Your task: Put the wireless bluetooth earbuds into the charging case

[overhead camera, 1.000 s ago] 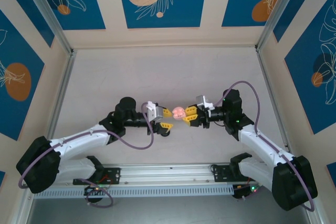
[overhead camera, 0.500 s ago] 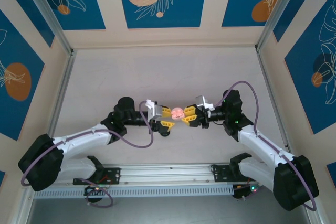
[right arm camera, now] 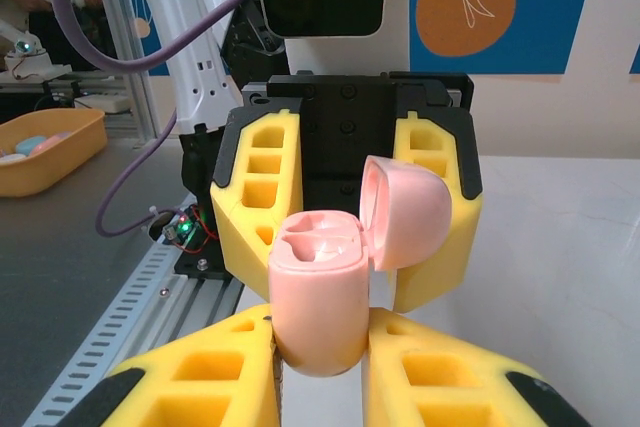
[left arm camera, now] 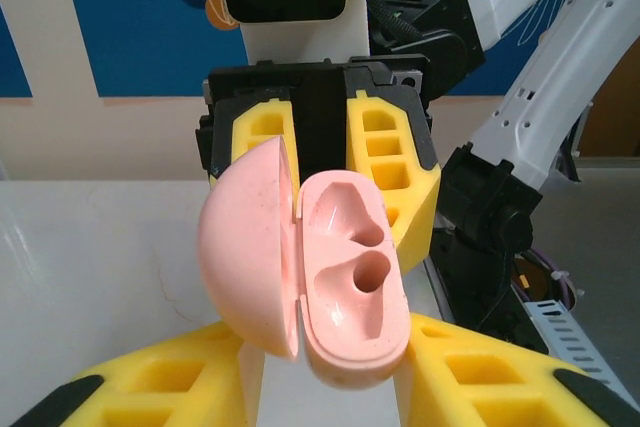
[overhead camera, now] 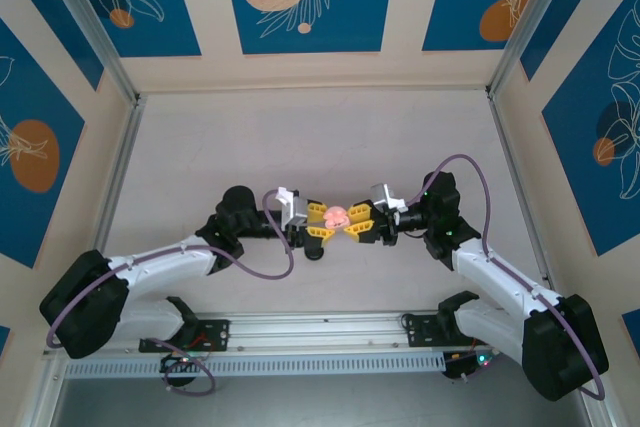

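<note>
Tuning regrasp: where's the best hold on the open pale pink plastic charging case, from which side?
Grip the pale pink rounded plastic charging case by its lower body, across opposite sides, coming from its closed bottom end, as the right claw does. That keeps the earbud sockets clear. Avoid the domed lid: curved and hinged, it would likely slip or swing.

Open table [overhead camera: 300, 147] around fingers [overhead camera: 317, 217] and pink case [overhead camera: 338, 214]

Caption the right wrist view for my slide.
Right gripper holds an open, empty pink earbud case before the left gripper.
</note>
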Action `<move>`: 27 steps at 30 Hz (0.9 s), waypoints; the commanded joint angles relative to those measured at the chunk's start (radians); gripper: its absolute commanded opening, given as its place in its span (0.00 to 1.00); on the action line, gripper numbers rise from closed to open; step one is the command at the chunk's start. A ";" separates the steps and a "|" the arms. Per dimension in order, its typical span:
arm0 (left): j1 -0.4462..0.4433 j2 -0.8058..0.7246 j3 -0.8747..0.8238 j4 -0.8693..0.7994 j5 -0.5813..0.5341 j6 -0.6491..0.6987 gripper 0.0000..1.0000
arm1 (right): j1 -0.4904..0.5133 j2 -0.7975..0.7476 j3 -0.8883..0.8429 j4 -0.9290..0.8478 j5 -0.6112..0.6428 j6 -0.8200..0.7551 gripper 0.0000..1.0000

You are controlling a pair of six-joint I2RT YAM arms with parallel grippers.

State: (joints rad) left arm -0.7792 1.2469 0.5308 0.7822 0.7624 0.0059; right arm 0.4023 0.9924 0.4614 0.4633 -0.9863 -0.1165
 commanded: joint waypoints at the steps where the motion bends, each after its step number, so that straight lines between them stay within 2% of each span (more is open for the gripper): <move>1: -0.001 0.007 -0.009 0.065 0.037 -0.021 0.38 | 0.010 0.005 -0.022 0.033 0.002 0.020 0.23; 10: -0.001 0.018 -0.009 0.084 0.045 -0.037 0.21 | 0.015 0.020 -0.023 0.033 0.014 0.018 0.23; 14: 0.000 -0.002 -0.009 0.011 0.016 0.002 0.16 | 0.015 0.019 -0.025 0.024 0.037 0.020 0.26; 22: 0.000 -0.108 0.046 -0.451 -0.189 0.197 0.12 | -0.013 -0.030 -0.017 -0.128 0.160 0.009 0.46; 27: 0.000 -0.137 0.080 -0.687 -0.373 0.268 0.11 | -0.010 -0.067 0.006 -0.274 0.257 0.018 0.51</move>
State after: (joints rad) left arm -0.7773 1.1343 0.5751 0.2955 0.5274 0.1909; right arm 0.3920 0.9497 0.4450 0.3187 -0.8070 -0.0990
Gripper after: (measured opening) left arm 0.168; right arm 0.506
